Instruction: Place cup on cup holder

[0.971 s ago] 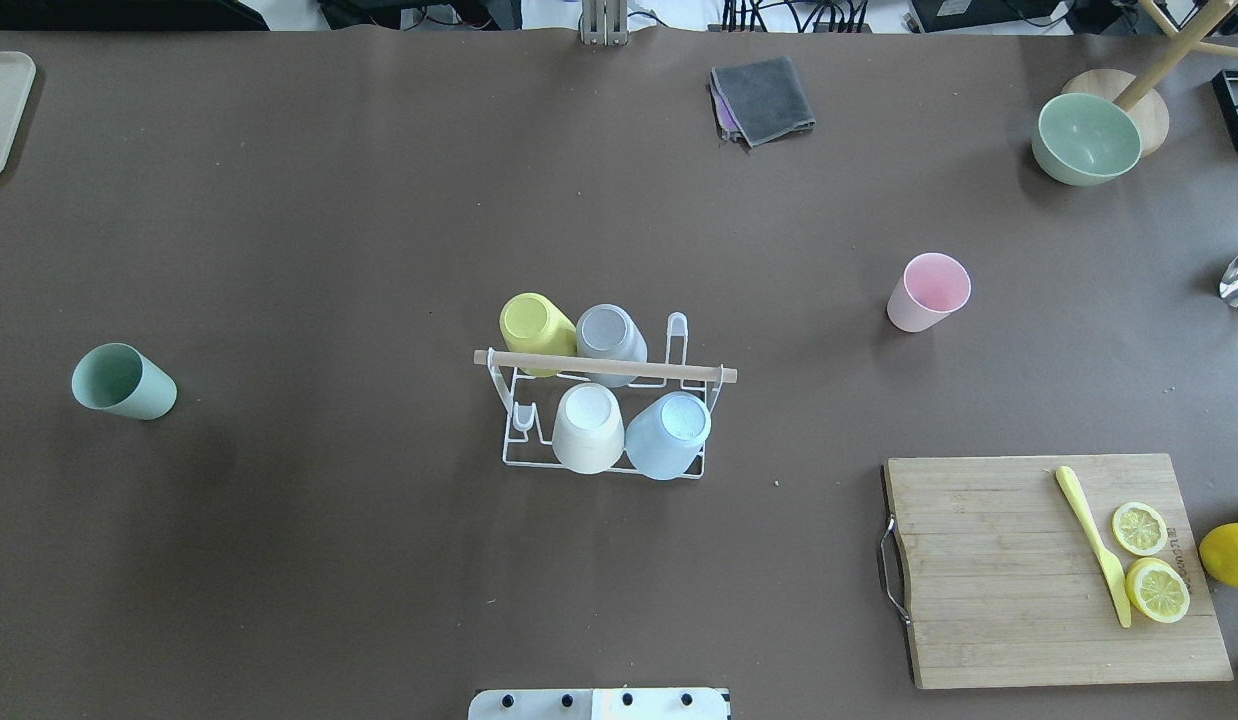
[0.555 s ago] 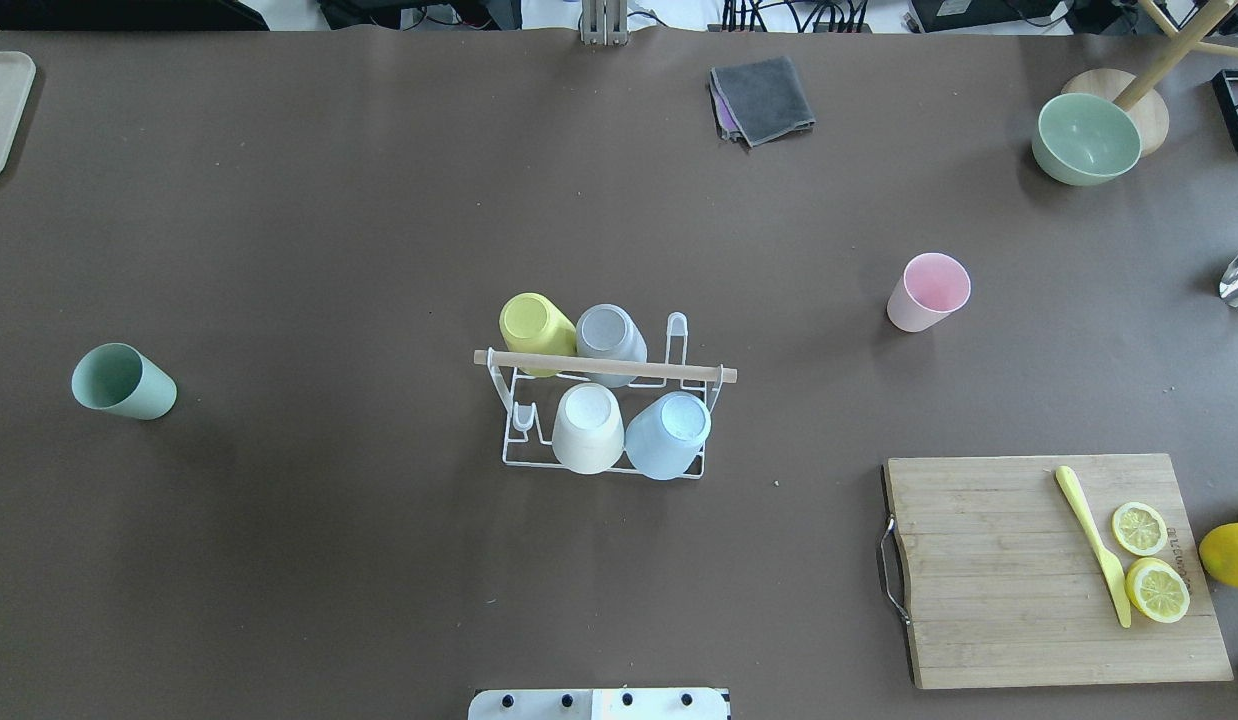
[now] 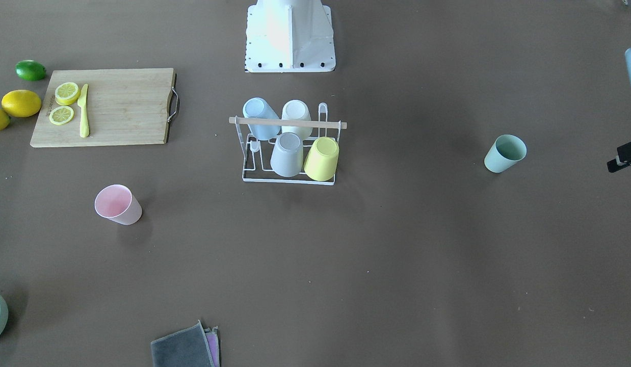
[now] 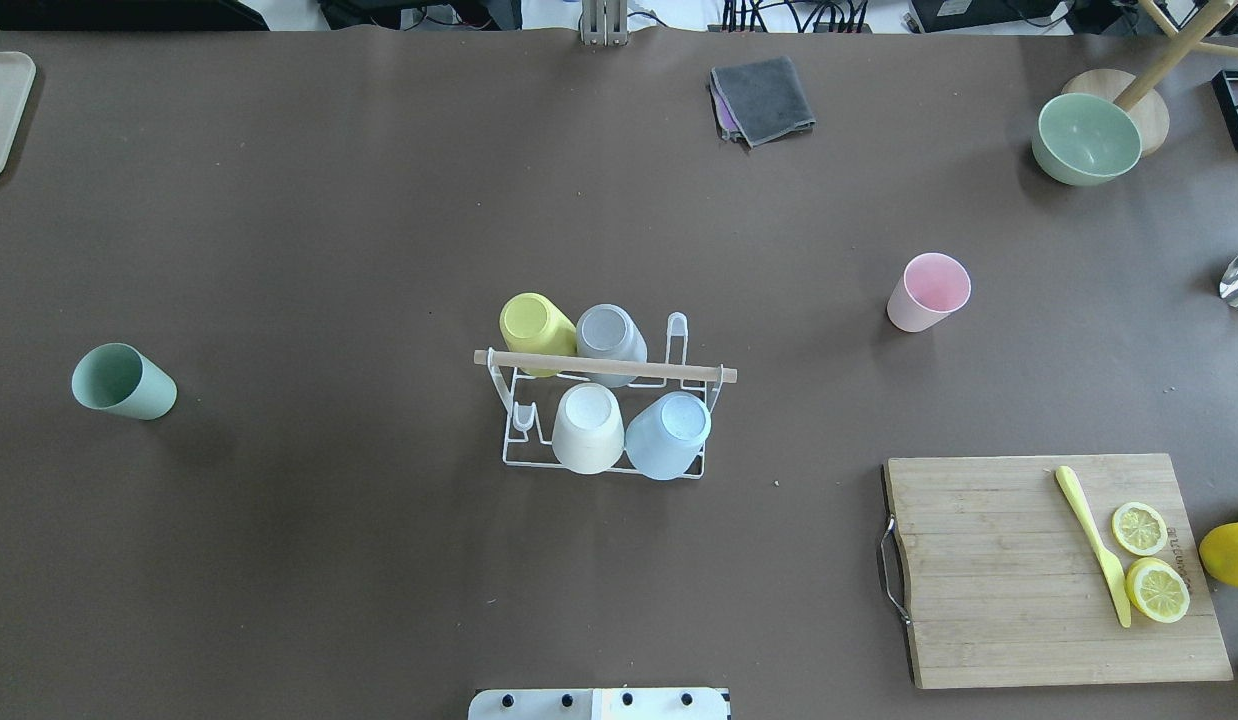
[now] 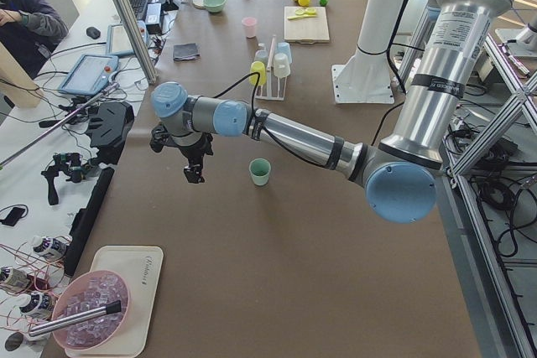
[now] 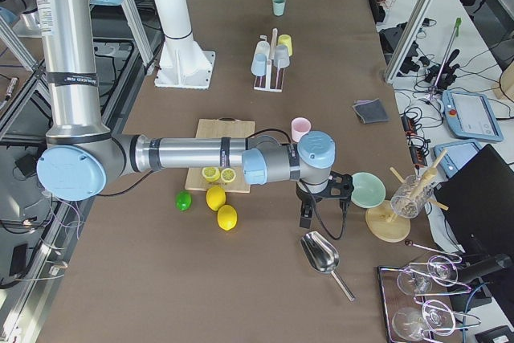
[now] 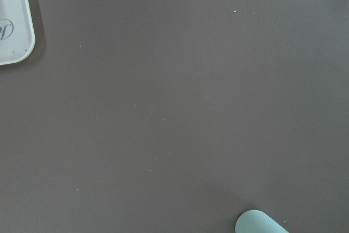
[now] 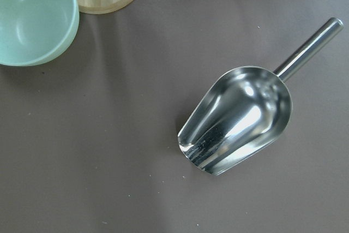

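Moved: nothing seen to shift overhead vs 1.0 s & 0.6 s ago.
Board (image 4: 989,570): nearest robot, R side of table (image 4: 329,250). Knife (image 4: 1091,545) + 2 lemon halves (image 4: 1139,528) lie on it. Whole lemon (image 4: 1229,555) just off its R edge.
Rack (image 4: 699,373): table centre. 4 cups sit upside down on it: cream cup (image 4: 587,425) & blue cup (image 4: 669,432) in near row, yellow cup (image 4: 537,330) & grey cup (image 4: 609,340) in far row. 2 prongs (image 4: 677,335) free, near L & far R.
Green cup (image 4: 124,381): upright on table, mouth up, well L of rack.
L gripper (image 5: 195,172): hangs over table near green cup, not touching it. Seen only from side + a sliver at front view's edge, so can't tell how far open, but holding nothing. Its wrist cam catches cup base at frame bottom.
Pink cup (image 4: 927,291): upright on table, R of rack, farther out.
R gripper (image 6: 320,210): over table's R end, by scoop (image 8: 240,118) & bowl (image 4: 1087,138). Can't tell opening, but holding nothing.
Cloth (image 4: 762,98): folded, at far edge.
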Motion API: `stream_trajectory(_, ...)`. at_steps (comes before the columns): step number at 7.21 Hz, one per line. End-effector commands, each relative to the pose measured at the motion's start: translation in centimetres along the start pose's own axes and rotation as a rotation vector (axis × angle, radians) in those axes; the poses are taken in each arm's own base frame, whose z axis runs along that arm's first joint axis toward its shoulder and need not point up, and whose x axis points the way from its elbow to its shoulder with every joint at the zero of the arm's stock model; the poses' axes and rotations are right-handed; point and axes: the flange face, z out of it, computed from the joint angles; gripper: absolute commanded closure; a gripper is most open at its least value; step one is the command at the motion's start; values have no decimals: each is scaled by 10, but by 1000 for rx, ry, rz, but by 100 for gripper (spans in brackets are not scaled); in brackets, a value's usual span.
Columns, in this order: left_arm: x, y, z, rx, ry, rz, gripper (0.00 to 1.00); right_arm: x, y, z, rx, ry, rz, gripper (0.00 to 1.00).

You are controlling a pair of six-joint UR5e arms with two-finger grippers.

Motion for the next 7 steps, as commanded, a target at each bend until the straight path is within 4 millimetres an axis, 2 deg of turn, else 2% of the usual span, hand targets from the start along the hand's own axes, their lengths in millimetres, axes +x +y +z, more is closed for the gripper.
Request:
stream_trajectory(1,8,-3,2,39,7,66,2,-54,-27,-14,-20,6,-31,0)
stream_trajectory(2,11,-1,9,50,10,100,2,-103,-25,16,-72,31,-110,0)
stream_trajectory(3,18,3,27,33,14,114,2,-138,-32,25,-55,113,-172,0)
stream_trajectory(4,37,-1,54,-30,17,114,2,-162,-30,23,-78,125,-203,0)
stream_trajectory(5,54,-15,69,-81,13,92,2,-189,-16,22,-106,156,-288,0)
stream_trajectory(6,87,-21,92,-158,9,98,2,-221,-24,16,-120,209,-390,0)
stream_trajectory(7,102,-30,106,-221,-1,73,2,-257,-31,4,-180,237,-485,0)
